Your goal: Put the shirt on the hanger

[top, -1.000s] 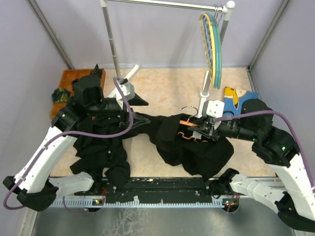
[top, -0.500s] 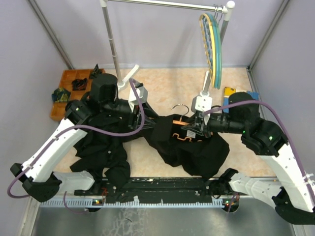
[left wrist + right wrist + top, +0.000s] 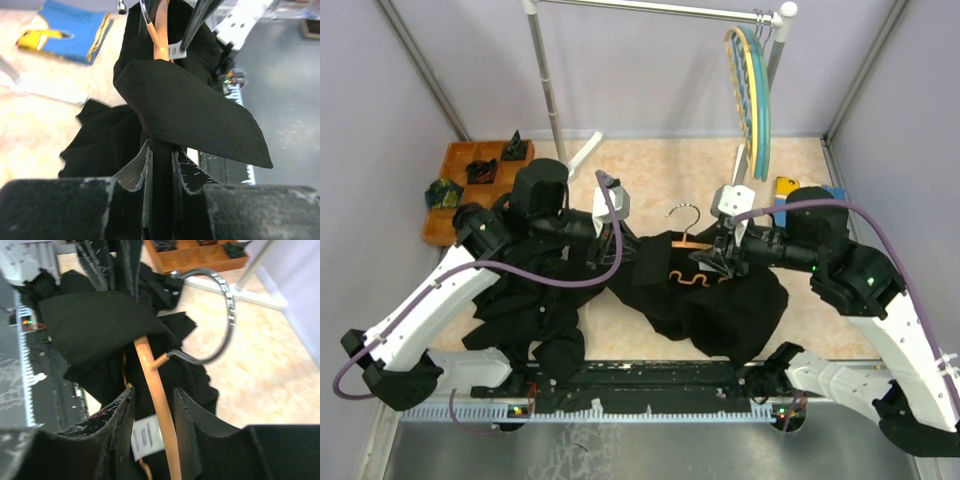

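Top external: I see the shirt [image 3: 730, 305] heaped in the middle of the table [image 3: 660, 175], the hanger [image 3: 692, 246] on its far edge.
Left gripper [image 3: 161, 155]: fingers pinching a fold of the shirt's cloth.
Right gripper [image 3: 154, 392]: fingers open around the hanger's orange arm beside the hook [image 3: 231, 307]; shirt draped over the other arm.
Far right: blue-and-yellow garment [image 3: 790, 192], apart from the shirt.

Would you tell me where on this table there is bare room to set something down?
Bare tabletop lies at the back, between the rack pole and the hanging hangers. A smaller patch sits nearer, between the pile of black clothes and the shirt. The middle is crowded: left gripper, right gripper, shirt and hanger meet there.
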Robot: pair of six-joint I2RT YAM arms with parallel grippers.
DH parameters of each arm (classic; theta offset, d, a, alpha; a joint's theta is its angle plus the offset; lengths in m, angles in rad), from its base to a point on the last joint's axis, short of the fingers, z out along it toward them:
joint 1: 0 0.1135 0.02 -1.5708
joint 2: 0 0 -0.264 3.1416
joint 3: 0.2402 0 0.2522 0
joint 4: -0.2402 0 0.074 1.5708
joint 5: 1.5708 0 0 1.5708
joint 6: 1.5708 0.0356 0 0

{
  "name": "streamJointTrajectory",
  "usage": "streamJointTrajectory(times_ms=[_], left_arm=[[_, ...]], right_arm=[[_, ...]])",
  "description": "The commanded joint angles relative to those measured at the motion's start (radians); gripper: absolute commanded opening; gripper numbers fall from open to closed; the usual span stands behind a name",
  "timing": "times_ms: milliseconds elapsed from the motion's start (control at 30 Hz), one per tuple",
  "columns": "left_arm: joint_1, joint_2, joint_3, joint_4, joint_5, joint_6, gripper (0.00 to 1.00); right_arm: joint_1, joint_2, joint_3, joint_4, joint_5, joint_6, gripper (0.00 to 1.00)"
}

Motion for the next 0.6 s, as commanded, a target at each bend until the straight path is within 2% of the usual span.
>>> streamJointTrajectory(times_ms=[0, 100, 300, 433, 567], left_arm=[[-0.003, -0.087, -0.068, 0.079, -0.204, -0.027, 0.0], [-0.003, -0.145, -0.122, 0.142, -0.324, -0.063, 0.0], [-0.003, -0.207, -0.182, 0.238, -0.571, -0.124, 0.0], [-0.003, -0.211, -0.195, 0.286, -0.637, -0.141, 0.0], [-0.003, -0.2, -0.193, 0.311, -0.663, -0.145, 0.0]], right_arm=[[-0.002, -0.054, 0.024, 0.077, 0.2, 0.091, 0.42], [-0.001, -0.09, 0.023, 0.056, 0.345, 0.154, 0.5], [-0.001, -0.093, 0.006, 0.022, 0.629, 0.403, 0.56], [-0.001, -0.042, -0.034, 0.051, 0.662, 0.549, 0.67], [-0.001, 0.015, -0.074, 0.147, 0.718, 0.607, 0.68]])
